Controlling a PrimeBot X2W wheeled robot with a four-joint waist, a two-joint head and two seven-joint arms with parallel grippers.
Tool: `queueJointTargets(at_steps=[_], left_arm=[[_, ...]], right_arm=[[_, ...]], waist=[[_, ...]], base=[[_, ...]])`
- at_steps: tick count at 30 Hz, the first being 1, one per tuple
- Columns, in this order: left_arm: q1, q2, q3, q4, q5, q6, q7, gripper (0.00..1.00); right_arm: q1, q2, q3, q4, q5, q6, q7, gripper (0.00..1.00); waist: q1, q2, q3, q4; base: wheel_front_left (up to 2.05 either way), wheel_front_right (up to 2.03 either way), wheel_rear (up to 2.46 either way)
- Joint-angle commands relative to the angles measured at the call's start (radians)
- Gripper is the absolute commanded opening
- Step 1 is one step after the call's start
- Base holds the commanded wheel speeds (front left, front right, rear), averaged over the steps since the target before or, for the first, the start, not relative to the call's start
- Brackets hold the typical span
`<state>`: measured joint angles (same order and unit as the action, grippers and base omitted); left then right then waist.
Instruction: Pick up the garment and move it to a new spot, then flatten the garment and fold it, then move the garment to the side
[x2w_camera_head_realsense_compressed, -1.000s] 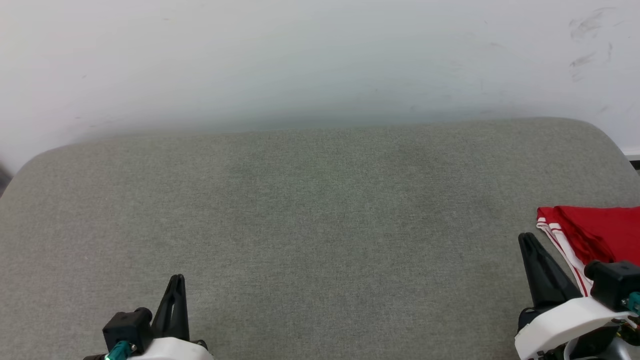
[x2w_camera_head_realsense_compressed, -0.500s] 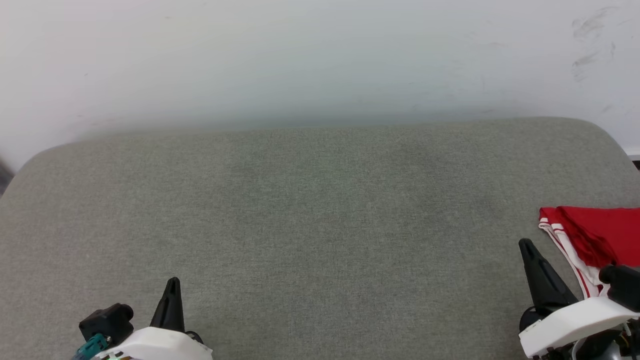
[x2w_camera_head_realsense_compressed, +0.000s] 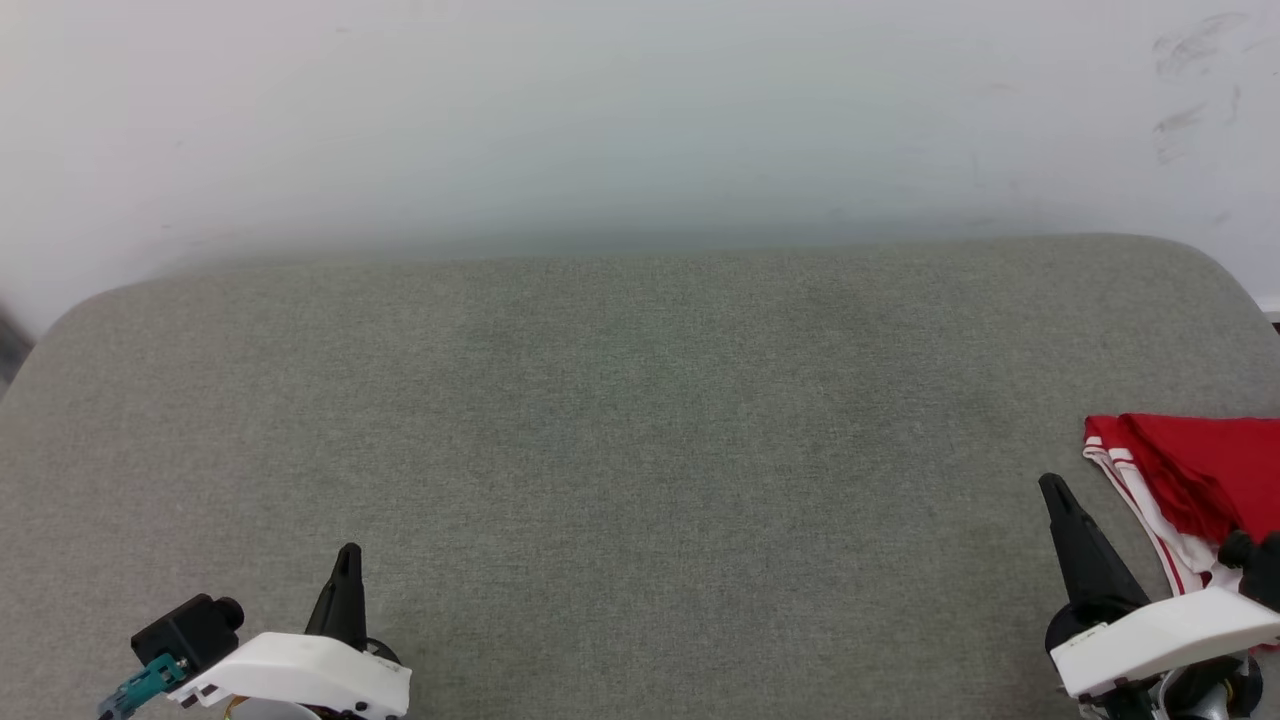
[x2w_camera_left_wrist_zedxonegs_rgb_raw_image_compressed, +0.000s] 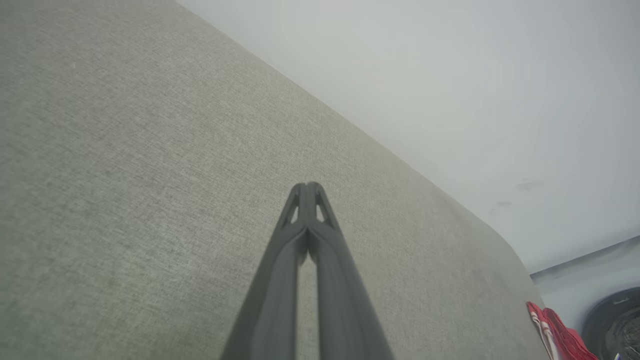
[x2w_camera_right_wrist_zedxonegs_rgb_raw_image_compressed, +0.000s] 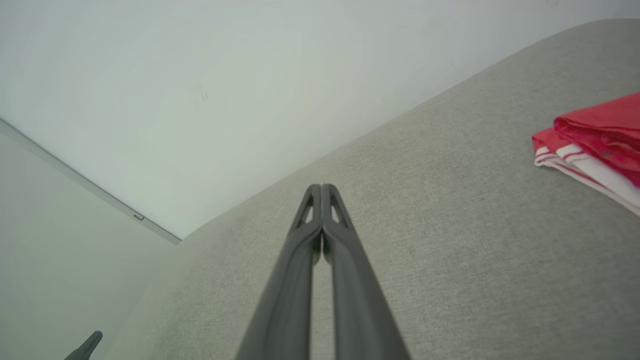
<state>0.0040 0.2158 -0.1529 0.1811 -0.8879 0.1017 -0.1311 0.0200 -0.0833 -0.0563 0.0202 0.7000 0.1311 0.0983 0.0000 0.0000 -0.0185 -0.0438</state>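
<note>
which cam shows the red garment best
The right wrist view: the red garment lies close and sharp there, folded edge and white-and-red striped trim plain. In the head view the red garment is a corner cut by the right edge; in the left wrist view, a small red sliver at bottom right.

Loads of open room across the grey padded surface, from the left edge through the middle. The obstacle is the folded red garment lying at the far right edge, near the right gripper. The white wall closes off the back.
</note>
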Motion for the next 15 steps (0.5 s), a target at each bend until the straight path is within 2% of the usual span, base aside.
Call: queueJointTargets(at_steps=[1, 15], left_arm=[[-0.032, 0.001, 0.016, -0.009, -0.026, -0.011, 0.007, 0.00], [-0.050, -0.031, 0.066, 0.004, -0.176, -0.059, 0.055, 0.00]], right_arm=[[-0.035, 0.002, -0.005, -0.003, 0.034, 0.000, 0.001, 0.00], [-0.057, 0.009, -0.016, 0.044, 0.218, 0.000, 0.004, 0.00]], waist=[[0.0000, 0.0000, 0.000, 0.001], [0.0000, 0.0000, 0.004, 0.007]], base=[[0.00, 0.00, 0.00], [0.00, 0.00, 0.00]])
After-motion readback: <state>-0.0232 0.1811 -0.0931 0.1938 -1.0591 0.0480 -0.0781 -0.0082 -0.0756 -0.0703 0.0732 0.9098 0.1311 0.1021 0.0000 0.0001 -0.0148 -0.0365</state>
